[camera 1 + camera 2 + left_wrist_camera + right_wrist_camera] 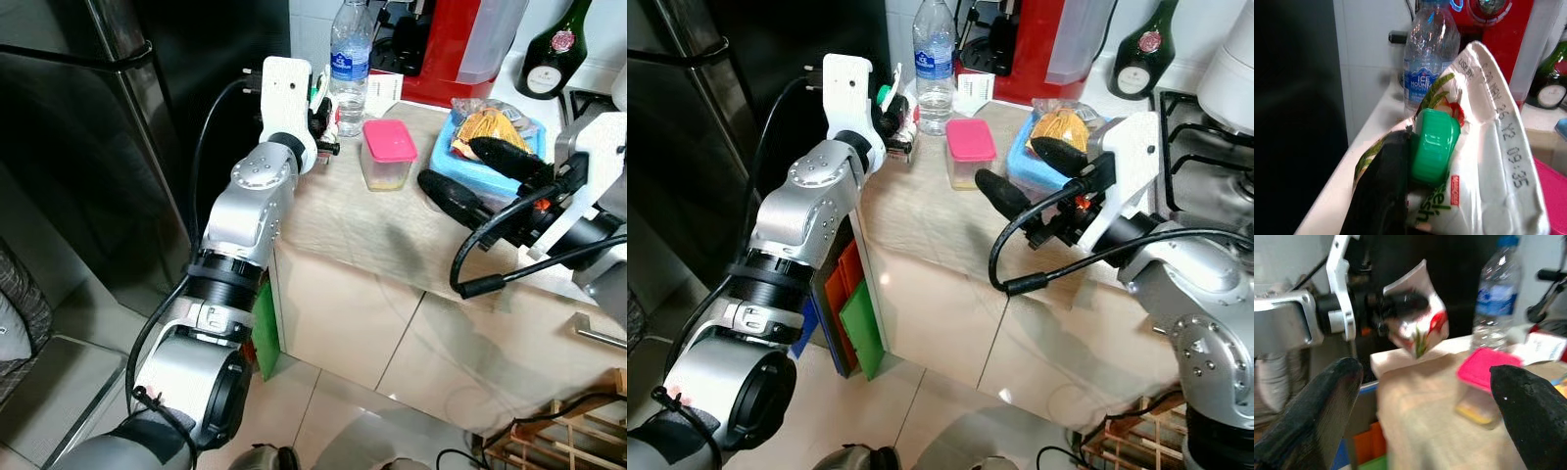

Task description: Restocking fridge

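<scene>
Here, a green-capped carton (1474, 161) was clamped by the left end effector (893, 119) above the bench (931, 225) edge; the right end effector (1019, 176) was held apart near a pink-lidded container (970, 152).

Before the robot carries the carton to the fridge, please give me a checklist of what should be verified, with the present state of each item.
1. Left gripper shut on the carton: ok, it is lifted above the counter.
2. Green cap on the carton: ok, though tightness cannot be judged.
3. Fridge door open: not ok, it looks closed.
4. Right gripper free: ok, open and holding nothing.
5. Water bottle away from the carton: cannot tell, it stands close behind.
6. Pink-lidded container undisturbed: ok, upright on the counter.
</scene>
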Motion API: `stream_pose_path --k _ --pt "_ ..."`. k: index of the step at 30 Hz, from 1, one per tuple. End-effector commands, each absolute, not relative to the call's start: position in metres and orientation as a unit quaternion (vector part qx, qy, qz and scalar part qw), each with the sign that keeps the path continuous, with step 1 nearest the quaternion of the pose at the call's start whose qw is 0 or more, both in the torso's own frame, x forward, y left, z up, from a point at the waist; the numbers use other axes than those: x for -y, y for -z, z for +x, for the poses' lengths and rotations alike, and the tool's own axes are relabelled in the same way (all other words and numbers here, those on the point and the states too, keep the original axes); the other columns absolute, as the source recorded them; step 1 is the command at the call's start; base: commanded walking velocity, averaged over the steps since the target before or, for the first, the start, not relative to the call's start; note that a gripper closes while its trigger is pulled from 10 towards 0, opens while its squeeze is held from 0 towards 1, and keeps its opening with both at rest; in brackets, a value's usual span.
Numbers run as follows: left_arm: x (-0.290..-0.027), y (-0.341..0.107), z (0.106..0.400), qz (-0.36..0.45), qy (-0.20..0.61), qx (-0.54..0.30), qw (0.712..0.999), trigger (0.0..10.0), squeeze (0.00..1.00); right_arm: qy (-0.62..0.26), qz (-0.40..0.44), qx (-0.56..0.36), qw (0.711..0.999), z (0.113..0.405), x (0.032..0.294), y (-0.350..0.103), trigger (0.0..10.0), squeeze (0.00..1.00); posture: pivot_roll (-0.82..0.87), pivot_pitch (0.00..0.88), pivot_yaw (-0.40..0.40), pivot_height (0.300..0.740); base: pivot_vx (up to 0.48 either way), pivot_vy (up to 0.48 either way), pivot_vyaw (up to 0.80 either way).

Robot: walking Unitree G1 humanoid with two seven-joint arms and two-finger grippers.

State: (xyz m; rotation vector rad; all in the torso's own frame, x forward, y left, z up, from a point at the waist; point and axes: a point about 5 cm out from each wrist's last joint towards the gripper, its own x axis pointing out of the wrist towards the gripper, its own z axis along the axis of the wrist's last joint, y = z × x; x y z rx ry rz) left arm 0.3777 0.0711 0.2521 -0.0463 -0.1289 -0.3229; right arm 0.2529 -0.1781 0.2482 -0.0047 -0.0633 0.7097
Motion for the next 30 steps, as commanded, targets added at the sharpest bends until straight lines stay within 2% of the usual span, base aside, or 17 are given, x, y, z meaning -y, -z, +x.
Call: stream_pose_path --k 1,2,3,6,7,9,10,14,16,19,24,30 --pt "-0.076 -0.258 0.371 -0.027 0.179 0.084 0.980 0.0 0.00 -0.358 0.005 0.019 0.933 0.250 0.172 -0.245 10.0 0.00 -0.20 0.011 0.062 0.740 0.000 0.000 0.00" --pt "-0.079 -0.259 0.366 -0.030 0.188 0.090 0.978 1.0 0.00 -0.360 0.011 0.015 0.933 0.249 0.171 -0.242 10.0 0.00 -0.20 0.015 0.063 0.740 0.000 0.000 0.00" --pt "-0.084 -0.258 0.359 -0.031 0.194 0.097 0.976 10.0 0.00 -0.361 0.017 0.011 0.933 0.249 0.169 -0.239 10.0 0.00 -0.20 0.016 0.063 0.740 0.000 0.000 0.00" --pt "-0.094 -0.258 0.342 -0.041 0.192 0.119 0.973 10.0 0.00 -0.327 0.029 0.015 0.945 0.255 0.167 -0.234 10.0 0.00 -0.19 0.020 0.059 0.740 0.000 0.000 0.00" --pt "-0.099 -0.261 0.332 -0.050 0.190 0.140 0.970 10.0 0.00 -0.279 0.061 0.032 0.958 0.263 0.170 -0.235 10.0 0.00 -0.18 0.020 0.051 0.740 0.000 0.000 0.00" --pt "-0.101 -0.263 0.329 -0.053 0.189 0.148 0.969 10.0 0.00 -0.259 0.079 0.040 0.962 0.266 0.172 -0.235 10.0 0.00 -0.18 0.020 0.051 0.740 0.000 0.000 0.00" --pt "-0.107 -0.264 0.325 -0.049 0.176 0.164 0.970 10.0 0.00 -0.208 0.078 0.080 0.972 0.271 0.174 -0.241 10.0 0.00 -0.16 0.026 0.035 0.740 -0.281 0.000 0.00" --pt "-0.109 -0.258 0.320 -0.028 0.175 0.169 0.969 10.0 0.00 -0.111 0.038 0.120 0.986 0.274 0.178 -0.240 10.0 0.00 -0.15 0.027 0.028 0.740 -0.319 0.000 0.00" --pt "-0.108 -0.257 0.319 -0.026 0.179 0.169 0.969 10.0 0.00 -0.099 0.036 0.123 0.987 0.273 0.177 -0.238 10.0 0.00 -0.15 0.027 0.028 0.740 -0.341 0.000 0.00" --pt "-0.102 -0.249 0.312 -0.011 0.204 0.158 0.966 10.0 0.00 0.007 -0.019 0.147 0.989 0.269 0.179 -0.229 10.0 0.00 -0.15 0.019 0.058 0.740 -0.114 0.000 0.00" --pt "-0.098 -0.249 0.312 -0.010 0.222 0.159 0.962 10.0 0.00 0.049 -0.056 0.157 0.985 0.269 0.177 -0.220 10.0 0.00 -0.15 0.017 0.062 0.740 0.000 0.000 0.00" --pt "-0.093 -0.241 0.314 -0.007 0.233 0.154 0.960 10.0 0.00 0.055 -0.069 0.137 0.987 0.275 0.173 -0.202 10.0 0.00 -0.17 0.020 0.066 0.740 0.000 0.000 0.00"
